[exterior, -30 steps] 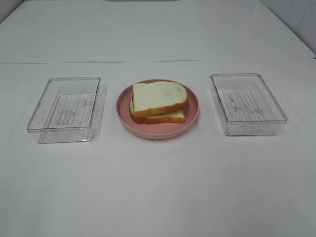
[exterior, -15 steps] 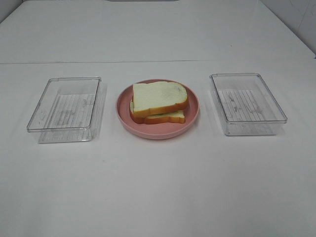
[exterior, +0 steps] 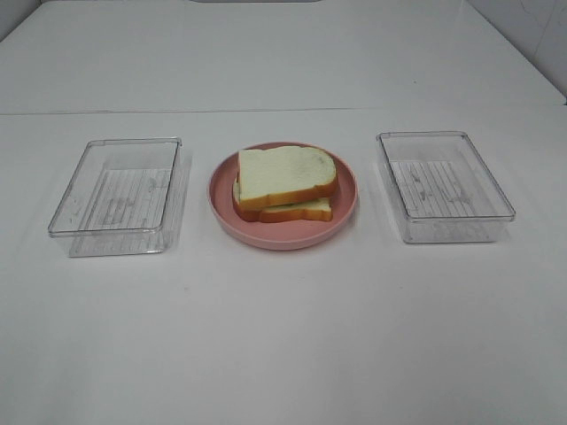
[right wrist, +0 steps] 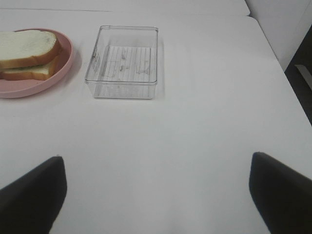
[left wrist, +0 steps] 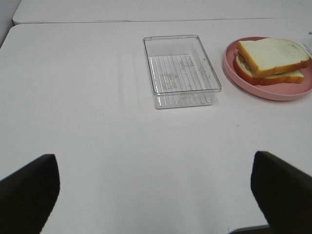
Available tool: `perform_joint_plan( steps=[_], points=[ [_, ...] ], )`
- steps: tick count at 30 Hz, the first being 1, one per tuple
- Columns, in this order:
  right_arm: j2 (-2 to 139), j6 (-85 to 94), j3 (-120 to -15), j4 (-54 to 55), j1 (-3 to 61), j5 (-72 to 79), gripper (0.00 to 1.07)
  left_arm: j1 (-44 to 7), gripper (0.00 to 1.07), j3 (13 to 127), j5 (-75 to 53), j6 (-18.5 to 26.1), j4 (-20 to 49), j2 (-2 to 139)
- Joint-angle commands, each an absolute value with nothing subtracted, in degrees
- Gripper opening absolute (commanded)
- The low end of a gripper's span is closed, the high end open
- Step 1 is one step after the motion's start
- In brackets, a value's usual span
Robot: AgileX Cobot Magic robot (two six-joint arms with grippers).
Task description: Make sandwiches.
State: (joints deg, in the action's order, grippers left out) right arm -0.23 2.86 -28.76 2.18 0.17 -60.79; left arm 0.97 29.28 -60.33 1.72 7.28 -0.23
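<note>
Presently, left to right across the table:
Left claw (left wrist: 156, 195): jaws wide, holding nothing, well above bare table, pulled back toward the near edge.
Left clear box (exterior: 115, 197): nothing inside; lies between left claw and plate.
Sandwich (exterior: 285, 182): two bread slices stacked on the pink plate (exterior: 223, 197), centre of table; filling not visible.
Right clear box (exterior: 443, 186): nothing inside.
Right claw (right wrist: 156, 195): jaws wide, holding nothing.
Key relation: sandwich sits ahead and inward of both claws; neither clearly nearer.
Judgement: stack looks finished.

Each wrist view shows a claw (left wrist: 156, 195) (right wrist: 156, 192) with two broad, matte black, round-edged fingers.
</note>
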Motion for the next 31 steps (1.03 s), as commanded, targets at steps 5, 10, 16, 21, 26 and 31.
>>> perform_joint_plan(
  steps=[5,10,16,21,26,31],
  points=[
    [-1.15,2.58,-28.59,1.89,0.34,-60.33,0.94,0.92,0.99,29.16,-59.42,1.43,7.56,-1.32],
    [-1.15,2.58,-28.59,1.89,0.34,-60.33,0.94,0.92,0.99,29.16,-59.42,1.43,7.56,-1.32],
    [-1.15,2.58,-28.59,1.89,0.34,-60.33,0.94,0.92,0.99,29.16,-59.42,1.43,7.56,-1.32],
    [-1.15,2.58,-28.59,1.89,0.34,-60.33,0.94,0.92,0.99,29.16,-59.42,1.43,7.56,-1.32],
    [-1.15,2.58,-28.59,1.89,0.34,-60.33,0.94,0.92,0.99,29.16,-59.42,1.43,7.56,-1.32],
    [-1.15,2.58,-28.59,1.89,0.34,-60.33,0.94,0.92,0.99,29.16,-59.42,1.43,7.56,-1.32]
  ],
)
